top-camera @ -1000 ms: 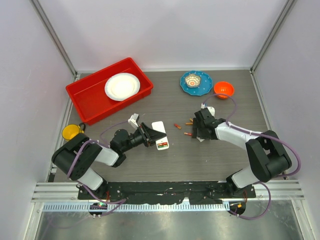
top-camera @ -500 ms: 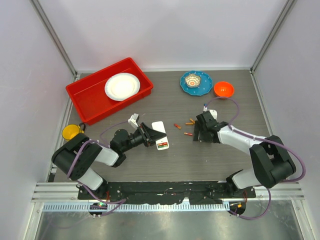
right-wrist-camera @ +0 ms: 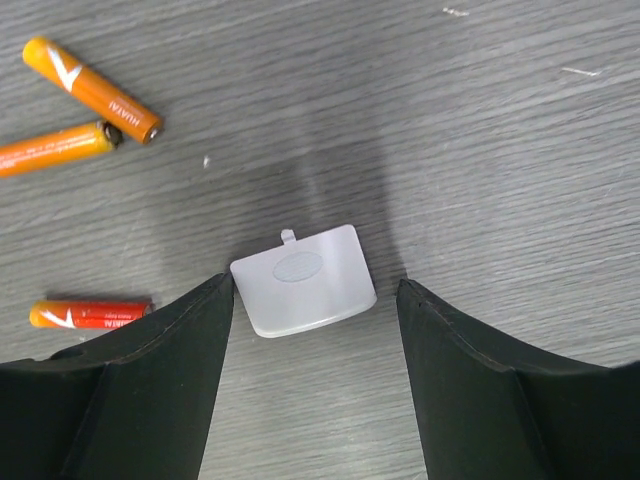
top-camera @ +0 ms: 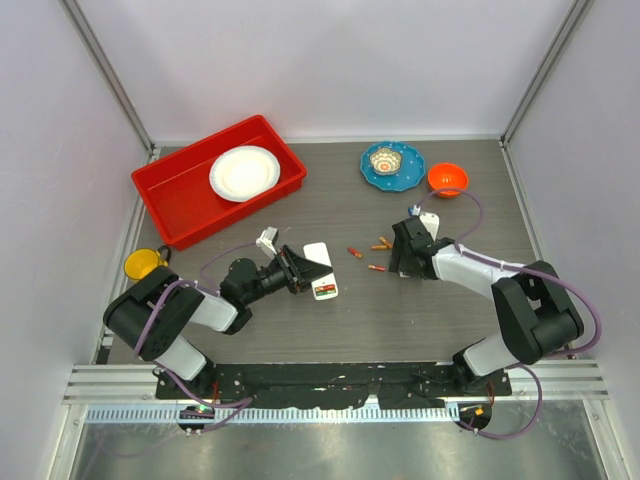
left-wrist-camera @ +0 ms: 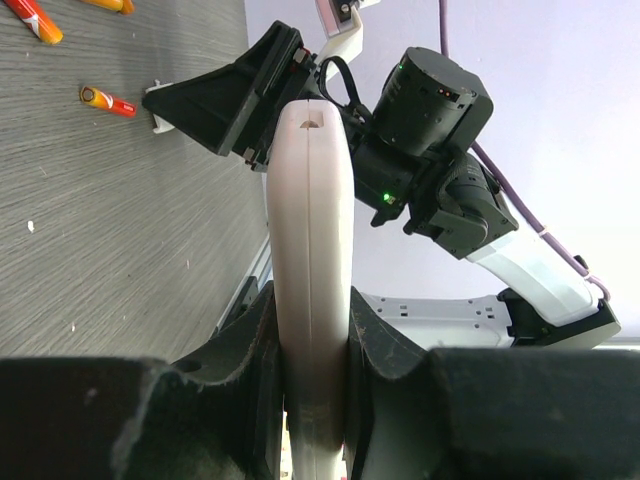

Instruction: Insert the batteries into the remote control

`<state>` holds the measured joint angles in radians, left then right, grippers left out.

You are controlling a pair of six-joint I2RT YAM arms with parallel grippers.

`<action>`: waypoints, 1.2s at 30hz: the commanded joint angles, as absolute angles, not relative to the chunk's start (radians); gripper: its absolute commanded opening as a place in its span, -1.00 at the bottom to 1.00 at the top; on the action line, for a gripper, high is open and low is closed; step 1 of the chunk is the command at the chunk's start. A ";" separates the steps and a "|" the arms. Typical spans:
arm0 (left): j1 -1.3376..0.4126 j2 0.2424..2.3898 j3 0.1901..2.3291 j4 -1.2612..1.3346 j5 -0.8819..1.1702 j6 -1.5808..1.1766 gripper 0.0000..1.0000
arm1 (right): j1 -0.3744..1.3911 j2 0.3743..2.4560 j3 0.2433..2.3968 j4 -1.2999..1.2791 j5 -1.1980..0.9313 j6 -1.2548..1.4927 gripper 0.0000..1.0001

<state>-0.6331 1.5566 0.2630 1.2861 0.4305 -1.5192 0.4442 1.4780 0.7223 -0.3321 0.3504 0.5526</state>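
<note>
Now left end effector (left-wrist-camera: 312,335) clamps remote (left-wrist-camera: 308,200); right end effector (right-wrist-camera: 315,300) straddles probable lid (right-wrist-camera: 303,278)

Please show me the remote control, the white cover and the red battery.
remote control (left-wrist-camera: 308,290), left wrist view, middle of its white edge.
white cover (right-wrist-camera: 303,280), right wrist view, its centre.
red battery (right-wrist-camera: 90,314), right wrist view, mid-body.

lower end of remote control (left-wrist-camera: 308,230) hidden inside left claw (left-wrist-camera: 310,345), two batteries (left-wrist-camera: 30,18) cut by top edge
</note>
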 commanded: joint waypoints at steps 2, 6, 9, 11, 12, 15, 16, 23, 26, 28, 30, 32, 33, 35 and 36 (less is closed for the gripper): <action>-0.634 1.546 0.270 1.546 0.436 -1.531 -1.00 | 0.419 1.520 0.742 -0.338 0.374 0.537 0.42; -0.634 1.548 0.268 1.546 0.436 -1.529 -0.99 | 0.419 1.502 0.727 -0.304 0.315 0.503 0.42; -0.634 1.549 0.270 1.546 0.436 -1.531 -1.00 | 0.420 1.502 0.732 -0.302 0.302 0.489 0.41; -0.634 1.554 0.272 1.546 0.439 -1.531 -1.00 | 0.420 1.509 0.739 -0.308 0.296 0.482 0.38; -0.634 1.555 0.272 1.546 0.439 -1.531 -0.99 | 0.419 1.511 0.741 -0.311 0.295 0.480 0.33; -0.634 1.557 0.272 1.546 0.440 -1.531 -1.00 | 0.420 1.519 0.742 -0.322 0.273 0.471 0.23; -0.634 1.559 0.273 1.546 0.440 -1.531 -1.00 | 0.419 1.519 0.742 -0.325 0.268 0.469 0.22; -0.634 1.562 0.273 1.546 0.440 -1.532 -0.99 | 0.420 1.508 0.729 -0.334 0.261 0.498 -0.06; -0.634 1.563 0.275 1.546 0.439 -1.532 -1.00 | 0.420 1.494 0.715 -0.327 0.259 0.569 -0.20; -0.637 1.568 0.272 1.546 0.437 -1.532 -1.00 | 0.422 1.488 0.693 -0.289 0.227 0.607 -0.29; -0.643 1.571 0.270 1.546 0.433 -1.532 -1.00 | 0.422 1.493 0.672 -0.273 0.200 0.647 -0.43; -0.646 1.571 0.270 1.546 0.430 -1.531 -1.00 | 0.428 1.502 0.669 -0.267 0.193 0.650 -0.46; -0.649 1.572 0.270 1.546 0.428 -1.531 -0.99 | 0.429 1.509 0.672 -0.270 0.198 0.641 -0.44; -0.650 1.571 0.270 1.546 0.426 -1.528 -1.00 | 0.434 1.508 0.670 -0.281 0.201 0.634 -0.26; -0.653 1.572 0.270 1.546 0.425 -1.529 -1.00 | 0.434 1.505 0.672 -0.285 0.206 0.630 -0.19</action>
<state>-0.6426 1.5719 0.2630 1.2865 0.4294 -1.5211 0.4191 1.4773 0.7086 -0.2604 0.2890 0.5785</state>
